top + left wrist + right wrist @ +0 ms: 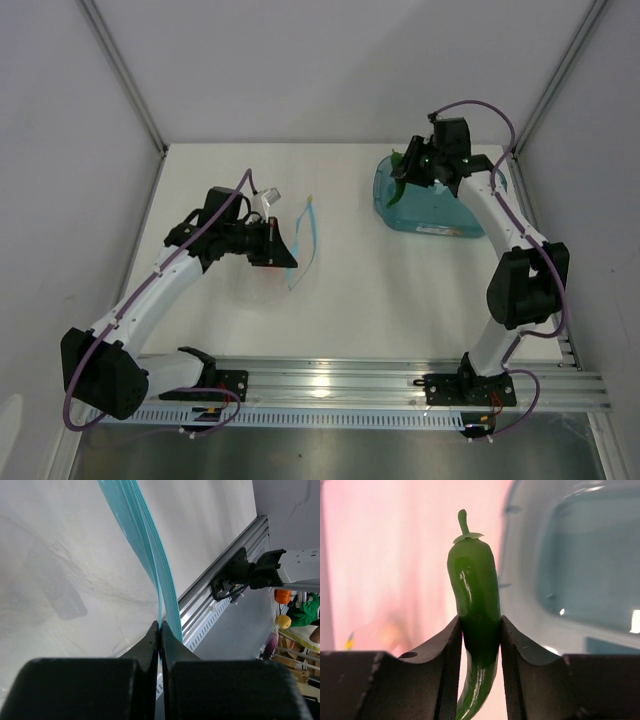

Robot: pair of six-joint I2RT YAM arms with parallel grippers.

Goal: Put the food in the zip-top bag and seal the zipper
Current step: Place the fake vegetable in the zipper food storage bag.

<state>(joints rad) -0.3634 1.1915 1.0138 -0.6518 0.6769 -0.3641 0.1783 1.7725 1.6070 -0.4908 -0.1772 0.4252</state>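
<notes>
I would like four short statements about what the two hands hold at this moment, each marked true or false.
1. The right hand grips a green chili pepper. True.
2. The left hand is open. False: it is shut on the blue zipper strip of the clear bag.
3. The pepper lies inside the bag. False: it is held at the teal tub, apart from the bag.
4. The pepper's stem sticks out beyond the fingertips. True.

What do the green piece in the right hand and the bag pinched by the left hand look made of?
Green piece: probably moulded plastic, glossy, with sharp highlights and uniform colour. Bag: thin clear plastic film, see-through and crinkled; teal strip along its edge looks thicker, ridged plastic.
</notes>
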